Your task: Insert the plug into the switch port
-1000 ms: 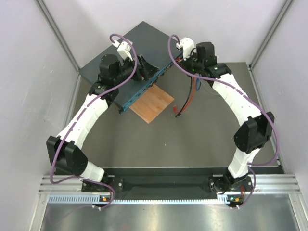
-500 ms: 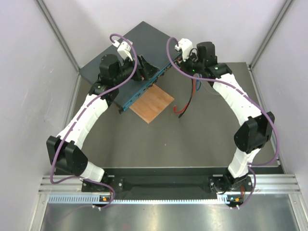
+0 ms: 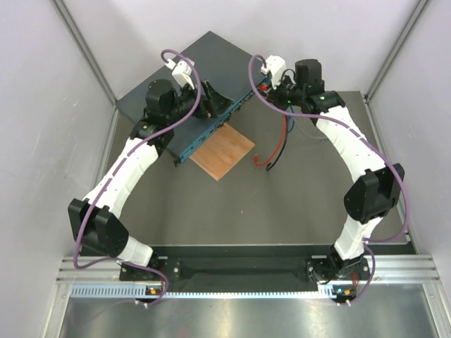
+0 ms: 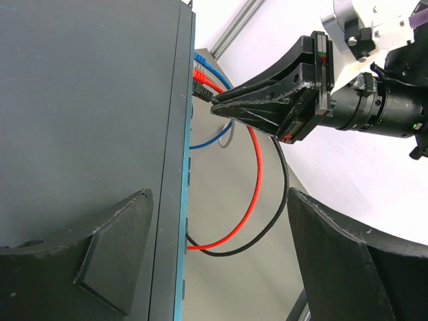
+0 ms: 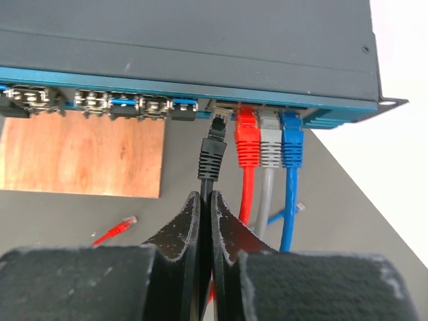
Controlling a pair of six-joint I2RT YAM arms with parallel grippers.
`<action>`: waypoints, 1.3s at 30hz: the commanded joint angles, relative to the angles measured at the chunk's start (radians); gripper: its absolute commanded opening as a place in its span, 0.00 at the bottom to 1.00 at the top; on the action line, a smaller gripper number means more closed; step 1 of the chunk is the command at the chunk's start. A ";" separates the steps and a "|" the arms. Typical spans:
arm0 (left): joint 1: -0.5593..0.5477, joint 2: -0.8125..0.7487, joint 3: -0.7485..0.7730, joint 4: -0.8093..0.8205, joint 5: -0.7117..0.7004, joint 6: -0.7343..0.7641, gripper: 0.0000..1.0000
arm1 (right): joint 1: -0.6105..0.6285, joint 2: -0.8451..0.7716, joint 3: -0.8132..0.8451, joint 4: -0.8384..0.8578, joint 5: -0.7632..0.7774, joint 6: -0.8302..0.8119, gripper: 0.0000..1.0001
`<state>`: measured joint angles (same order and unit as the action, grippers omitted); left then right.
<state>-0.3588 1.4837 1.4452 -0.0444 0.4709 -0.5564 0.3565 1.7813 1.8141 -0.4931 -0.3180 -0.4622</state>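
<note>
The switch [image 3: 187,74] is a flat dark grey box lying at the back left, and its teal front edge [image 5: 167,83] carries a row of ports. My right gripper [image 5: 206,198] is shut on the black cable just behind the black plug [image 5: 212,152]. The plug points at the port left of the red one, with its tip at the port's mouth, and it sits lower than the plugs beside it. In the left wrist view the right gripper [image 4: 221,107] reaches the same edge. My left gripper [image 4: 219,200] is open and empty, one finger over the switch top, the other off the front edge.
Red [image 5: 246,137], grey [image 5: 269,144] and blue [image 5: 291,140] plugs sit in the ports right of the black one. A wooden board [image 3: 222,151] lies under the switch's front edge. A loose red plug end [image 5: 117,229] lies on the table. Red and black cables [image 3: 277,141] loop down.
My right gripper has shifted slightly right and toward the switch, and the hanging cable loop has swung right with it. The left arm has not moved.
</note>
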 commanded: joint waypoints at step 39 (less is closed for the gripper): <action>0.006 0.007 -0.006 0.074 0.009 -0.027 0.86 | -0.047 0.076 0.168 0.068 -0.179 0.039 0.00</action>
<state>-0.3561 1.4841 1.4452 -0.0372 0.4740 -0.5777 0.3042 1.8446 1.9034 -0.5442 -0.4549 -0.4362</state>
